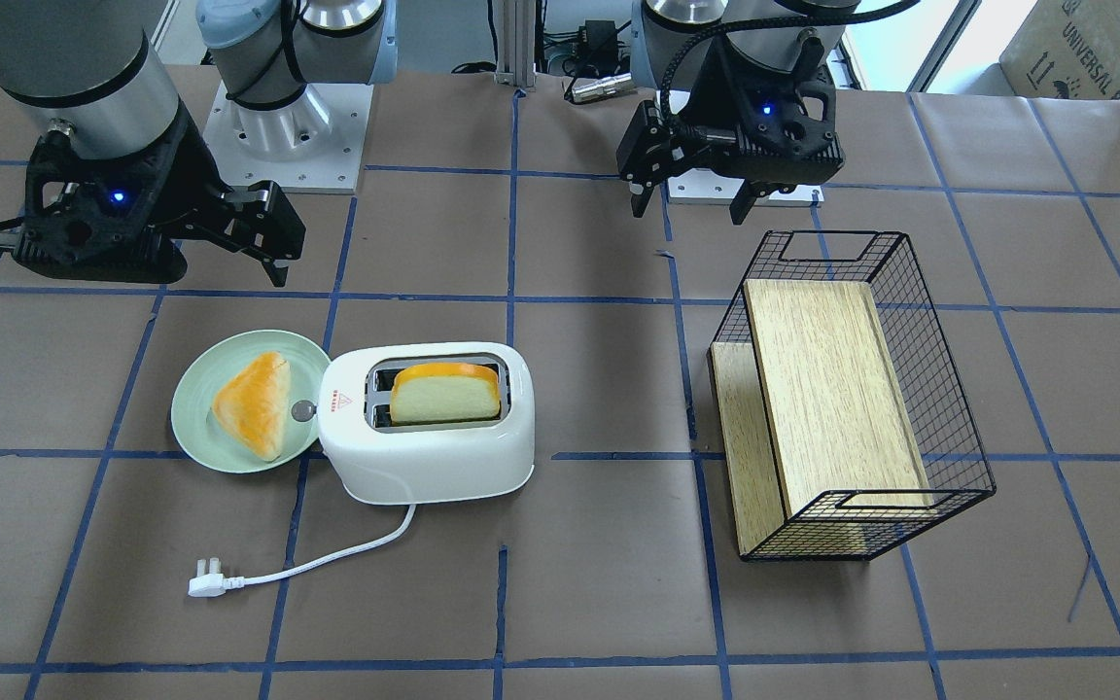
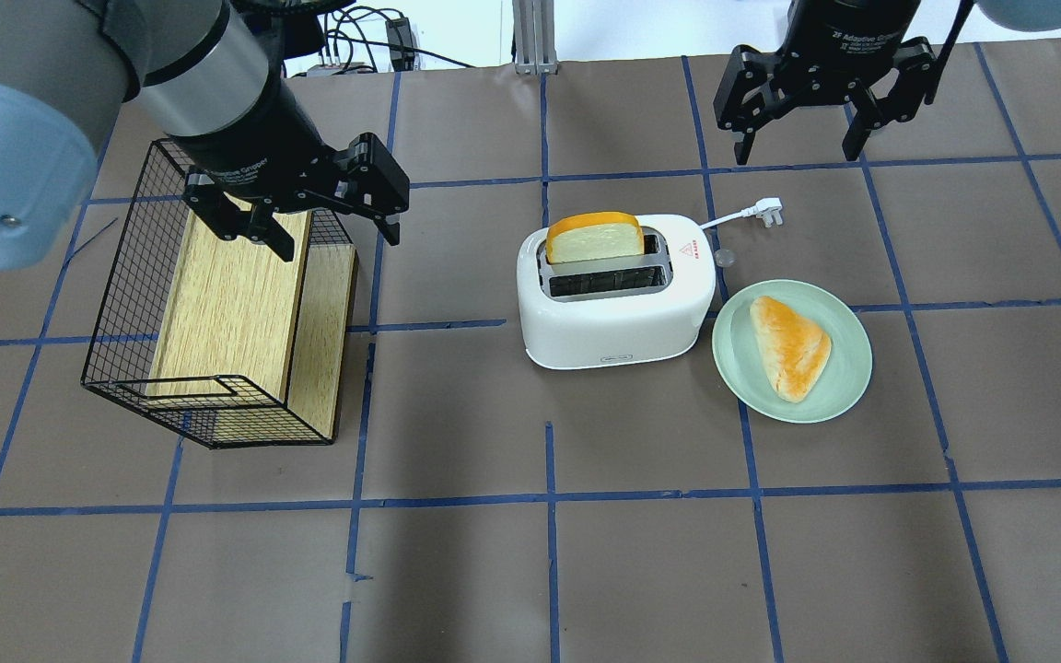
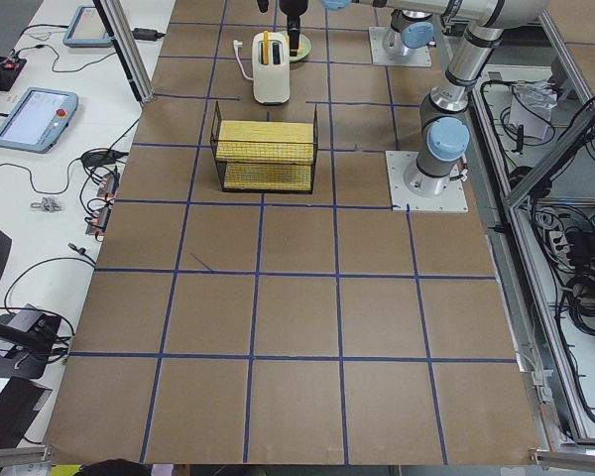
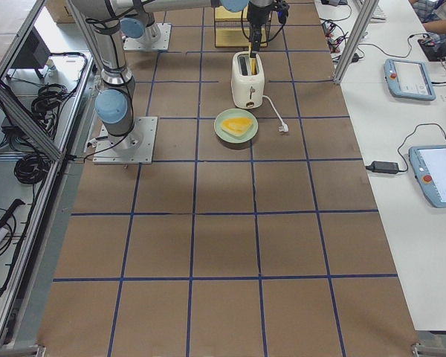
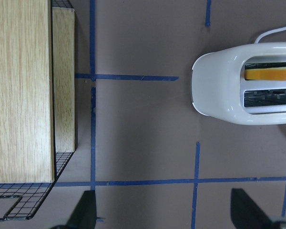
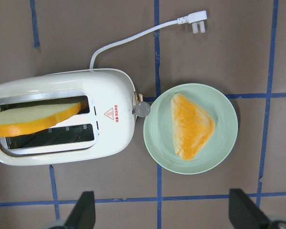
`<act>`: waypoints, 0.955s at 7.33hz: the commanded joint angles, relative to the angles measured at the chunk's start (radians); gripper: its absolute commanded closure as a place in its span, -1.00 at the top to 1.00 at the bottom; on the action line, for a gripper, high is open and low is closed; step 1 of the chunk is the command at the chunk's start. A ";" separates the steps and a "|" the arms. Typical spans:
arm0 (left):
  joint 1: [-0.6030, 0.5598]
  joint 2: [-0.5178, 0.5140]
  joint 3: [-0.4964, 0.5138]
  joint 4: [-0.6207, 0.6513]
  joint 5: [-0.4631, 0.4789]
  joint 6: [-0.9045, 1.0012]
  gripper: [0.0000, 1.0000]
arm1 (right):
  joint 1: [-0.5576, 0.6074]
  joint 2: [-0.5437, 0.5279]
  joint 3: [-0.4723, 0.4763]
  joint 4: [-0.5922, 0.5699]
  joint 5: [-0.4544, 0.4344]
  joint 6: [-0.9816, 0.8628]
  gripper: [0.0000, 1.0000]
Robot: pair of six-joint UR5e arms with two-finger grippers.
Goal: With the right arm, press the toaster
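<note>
While right end effector (image 2: 798, 155) hangs open, toaster (image 2: 618, 313) below, leftward, well apart.

Silver-grey right arm (image 1: 84, 68), pale blue joint cap (image 1: 239, 24); black right end effector (image 2: 798, 149), blue light (image 1: 117, 197)

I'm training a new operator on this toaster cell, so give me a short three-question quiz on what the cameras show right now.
1. True or false: the right gripper is touching the toaster.
2. Which slot holds the bread slice? A) the one farther from the robot B) the one nearer the robot C) neither
3. Fill in: the toaster's lever knob sticks out of the end facing the green ____.

Key: 1 false: it hangs open, clear of the toaster. 2 A. 3 plate.
</note>
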 commanded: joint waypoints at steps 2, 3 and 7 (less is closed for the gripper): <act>0.000 0.000 0.000 0.000 0.000 0.000 1.00 | -0.015 0.006 -0.006 0.027 0.018 0.000 0.75; 0.000 0.000 0.000 0.000 0.000 0.000 1.00 | -0.016 0.007 -0.008 0.028 0.021 0.000 -0.05; 0.000 0.000 0.000 0.000 0.000 0.000 1.00 | -0.015 0.006 -0.002 -0.081 0.016 -0.190 -0.91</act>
